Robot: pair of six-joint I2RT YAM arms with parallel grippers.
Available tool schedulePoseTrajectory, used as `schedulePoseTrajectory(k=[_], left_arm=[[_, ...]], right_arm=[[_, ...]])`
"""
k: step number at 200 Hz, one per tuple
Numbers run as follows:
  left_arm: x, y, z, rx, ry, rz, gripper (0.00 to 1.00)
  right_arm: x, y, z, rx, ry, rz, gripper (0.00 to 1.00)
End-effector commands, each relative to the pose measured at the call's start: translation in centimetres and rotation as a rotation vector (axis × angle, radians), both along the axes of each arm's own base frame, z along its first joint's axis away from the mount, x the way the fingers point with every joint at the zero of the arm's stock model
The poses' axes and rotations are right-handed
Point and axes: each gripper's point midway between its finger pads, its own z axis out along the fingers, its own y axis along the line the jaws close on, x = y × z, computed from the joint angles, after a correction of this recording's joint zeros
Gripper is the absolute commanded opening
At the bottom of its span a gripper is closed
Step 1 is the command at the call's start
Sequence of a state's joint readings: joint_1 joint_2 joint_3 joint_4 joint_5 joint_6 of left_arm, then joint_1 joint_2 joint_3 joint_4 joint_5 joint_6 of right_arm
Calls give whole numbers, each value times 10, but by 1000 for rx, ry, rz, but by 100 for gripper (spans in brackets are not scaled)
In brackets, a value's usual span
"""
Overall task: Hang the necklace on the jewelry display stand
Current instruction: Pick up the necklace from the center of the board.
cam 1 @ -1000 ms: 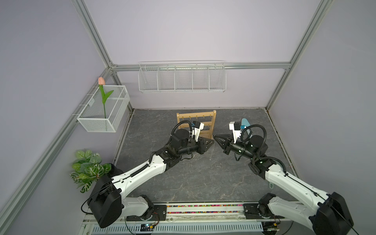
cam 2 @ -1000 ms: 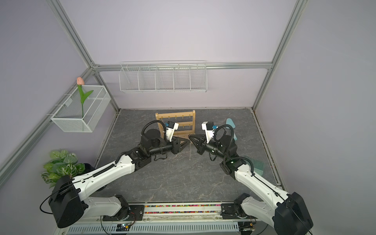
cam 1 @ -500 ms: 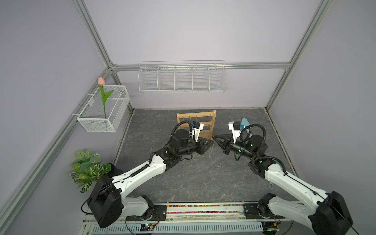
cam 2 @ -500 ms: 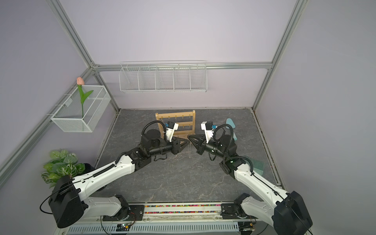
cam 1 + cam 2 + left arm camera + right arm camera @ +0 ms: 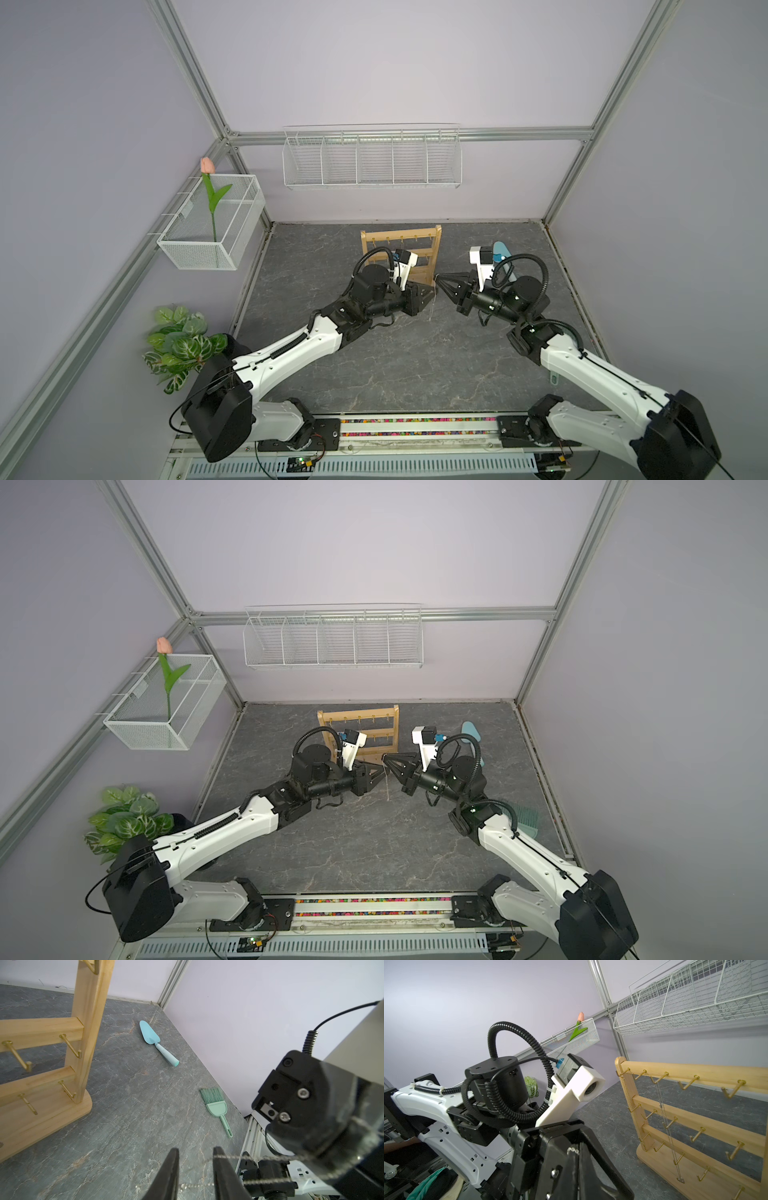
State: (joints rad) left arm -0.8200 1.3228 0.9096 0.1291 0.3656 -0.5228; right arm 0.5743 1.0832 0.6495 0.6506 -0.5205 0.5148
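Grey stone-look worktop (image 5: 395,374); both arms reach in toward mid-frame in both top views. I see the stand (image 5: 437,249) upright just above centre, near the back wall, base flat on the worktop. Left tool (image 5: 430,294) and right tool (image 5: 439,277) meet tip to tip just below the stand's right end, nearly touching. The necklace (image 5: 432,307), a thin silver chain, hangs between the two tips and drops toward the worktop. I cannot tell whether its end touches the surface.

Right wrist view: right tool (image 5: 576,1148) is closed, with a few links of the necklace (image 5: 572,1150) pinched at the very tips. The stand (image 5: 695,1122) is close by: three bars, gold hooks. A silver chain (image 5: 664,1118) with a small pendant hangs from a top-bar hook. A gold chain (image 5: 627,1093) hangs along the end upright.

Left wrist view: left tool (image 5: 196,1150) has its fingers (image 5: 173,1167) apart with a clear gap. One strand of the necklace (image 5: 230,1156) lies across a finger and another crosses the gap lower down. Both run off to the right tool, which is blurred here. As far as I can see, this tool does not clamp it.

Trowel (image 5: 149,1036) and brush (image 5: 216,1105) lie flat on the worktop by the wall, well apart from the stand.
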Motion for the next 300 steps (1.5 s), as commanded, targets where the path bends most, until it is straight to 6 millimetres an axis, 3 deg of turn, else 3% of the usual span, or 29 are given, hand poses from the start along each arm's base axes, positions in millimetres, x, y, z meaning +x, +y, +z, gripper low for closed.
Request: schedulePoseTrajectory(k=[1, 113, 146, 191, 244, 300], left_arm=[[1, -5, -2, 11, -18, -6, 33], [2, 0, -40, 91, 12, 32, 31], [2, -1, -32, 72, -2, 35, 24], [4, -2, -20, 55, -27, 36, 23], [6, -2, -10, 49, -55, 42, 33], [8, 2, 4, 45, -98, 57, 35]], right_arm=[[-7, 1, 25, 55, -52, 21, 7], [-7, -6, 44, 74, -93, -8, 7], [-6, -4, 39, 69, -75, -4, 7], [-3, 0, 30, 71, -43, 15, 7], [1, 4, 18, 49, -1, 27, 7], [4, 11, 8, 38, 43, 56, 7]])
